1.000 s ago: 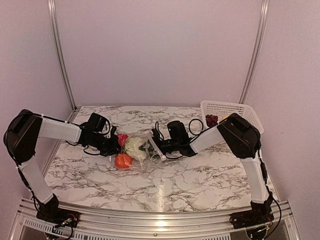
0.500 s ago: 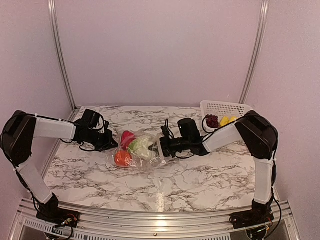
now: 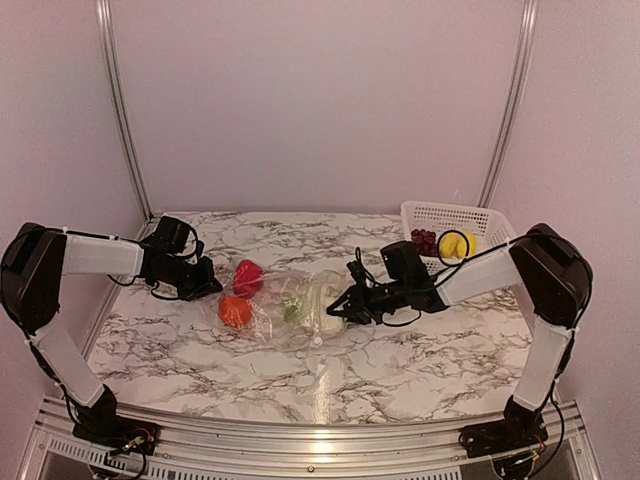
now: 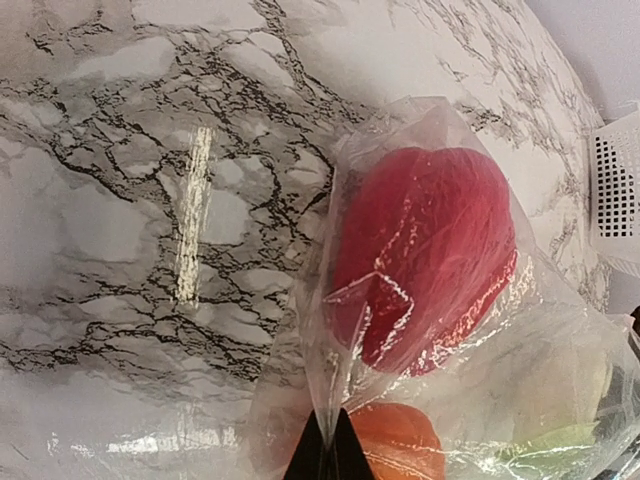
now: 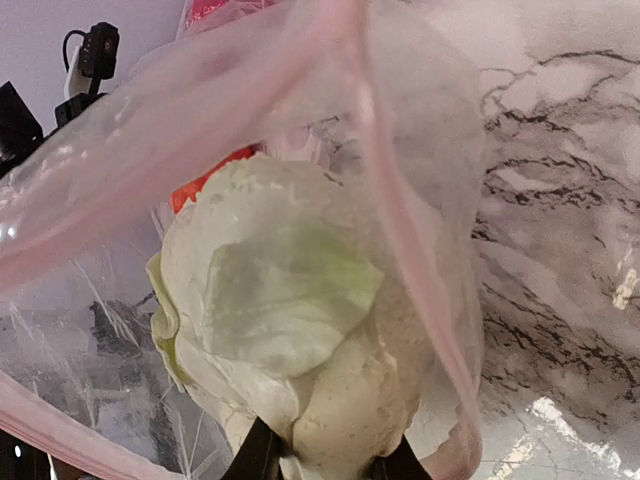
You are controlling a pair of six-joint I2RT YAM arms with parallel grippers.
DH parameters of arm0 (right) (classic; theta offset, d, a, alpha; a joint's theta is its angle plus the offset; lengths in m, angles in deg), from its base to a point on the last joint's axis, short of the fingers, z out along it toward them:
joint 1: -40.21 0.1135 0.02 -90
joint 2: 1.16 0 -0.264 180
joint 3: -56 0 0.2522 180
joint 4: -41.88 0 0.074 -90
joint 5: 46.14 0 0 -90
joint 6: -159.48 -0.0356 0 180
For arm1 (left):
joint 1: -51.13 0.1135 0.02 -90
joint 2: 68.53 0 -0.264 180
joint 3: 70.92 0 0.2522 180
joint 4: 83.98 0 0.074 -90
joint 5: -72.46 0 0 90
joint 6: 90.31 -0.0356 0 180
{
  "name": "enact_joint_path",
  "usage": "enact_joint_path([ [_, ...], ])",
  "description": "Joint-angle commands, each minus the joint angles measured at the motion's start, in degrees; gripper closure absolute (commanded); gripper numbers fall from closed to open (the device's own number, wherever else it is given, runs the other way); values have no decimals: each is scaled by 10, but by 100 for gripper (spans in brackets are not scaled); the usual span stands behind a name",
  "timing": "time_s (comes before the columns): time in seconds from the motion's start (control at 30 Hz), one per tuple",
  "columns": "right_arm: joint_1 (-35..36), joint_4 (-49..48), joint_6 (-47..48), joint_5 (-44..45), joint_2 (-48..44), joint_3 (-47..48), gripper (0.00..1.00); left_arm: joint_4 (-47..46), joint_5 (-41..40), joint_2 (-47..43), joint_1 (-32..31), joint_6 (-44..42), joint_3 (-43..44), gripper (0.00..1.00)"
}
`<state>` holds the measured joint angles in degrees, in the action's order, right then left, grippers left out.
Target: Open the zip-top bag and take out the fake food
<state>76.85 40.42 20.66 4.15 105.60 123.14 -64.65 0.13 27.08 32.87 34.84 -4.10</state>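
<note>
from above we are overlooking the whole table [image 3: 400, 365]; at both wrists we are viewing the zip-top bag [image 3: 268, 318] closely.

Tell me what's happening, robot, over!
Left gripper pinching zip-top bag corner. Right gripper inside bag mouth, clamped on leafy piece. Red piece, orange ball inside. Nothing blocking.

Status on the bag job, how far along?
Done: zip-top bag open; grapes and yellow pieces in basket. In hand: left hand pinches the bag, right hand grips leafy piece. Left: red piece, orange ball.
</note>
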Motion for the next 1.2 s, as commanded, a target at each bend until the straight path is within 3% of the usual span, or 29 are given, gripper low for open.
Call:
enact_joint_path([
  [0.0,-9,63,61,-2,-49,-9,95,29,-16,-13,8,-12,-9,100],
  [0.37,-67,166,118,10,-176,-37,97,31,-13,-9,9,-13,-3,100],
  [0.63,-132,166,124,8,-205,-23,98,21,1,-9,9,-13,-5,100],
  [1.0,-291,239,185,-30,-211,78,98,25,6,-7,9,-17,8,100],
  [1.17,-405,260,209,-5,-200,125,98,25,9,0,9,-18,14,100],
])
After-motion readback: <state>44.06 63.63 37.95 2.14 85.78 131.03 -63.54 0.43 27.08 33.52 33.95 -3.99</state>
